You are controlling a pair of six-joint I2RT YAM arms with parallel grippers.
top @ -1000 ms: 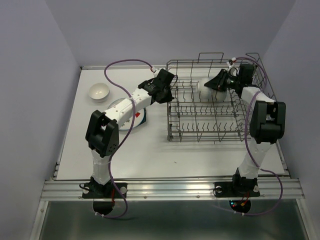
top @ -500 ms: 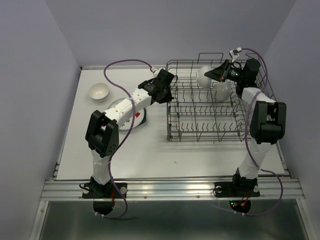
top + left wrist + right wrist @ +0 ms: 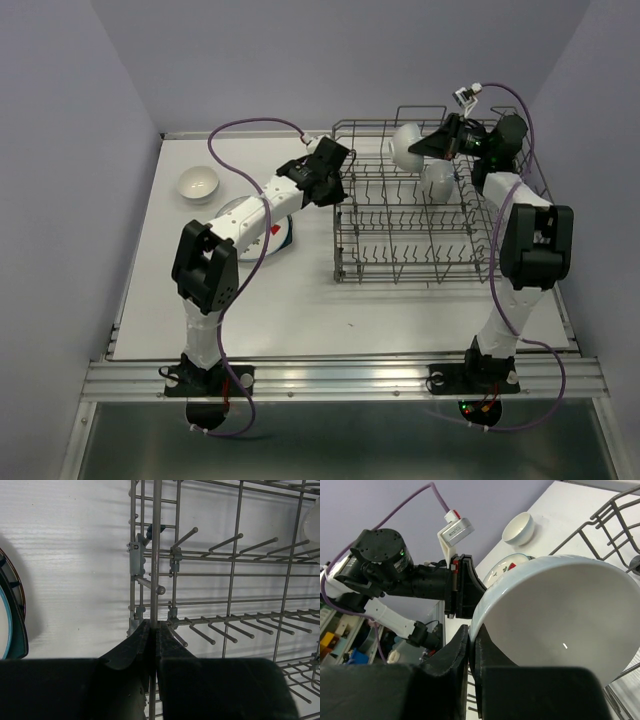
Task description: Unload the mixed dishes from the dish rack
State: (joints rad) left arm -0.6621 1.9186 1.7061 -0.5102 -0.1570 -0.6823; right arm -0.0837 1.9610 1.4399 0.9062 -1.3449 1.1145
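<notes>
My right gripper pinches a white bowl over the dish rack; my left gripper clamps a rack wire. Next, I'd carry it left.

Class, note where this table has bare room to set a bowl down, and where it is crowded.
Bare: the table's front strip, between rack and near edge; left of the plates. Crowded: the gap from plates to rack, where the left claw grips a rack wire.

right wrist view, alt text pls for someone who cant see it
The right pincer is shut on the rim of a white bowl whose inside faces the camera. Behind it are the left arm, a strawberry plate and a small white bowl on the table.
</notes>
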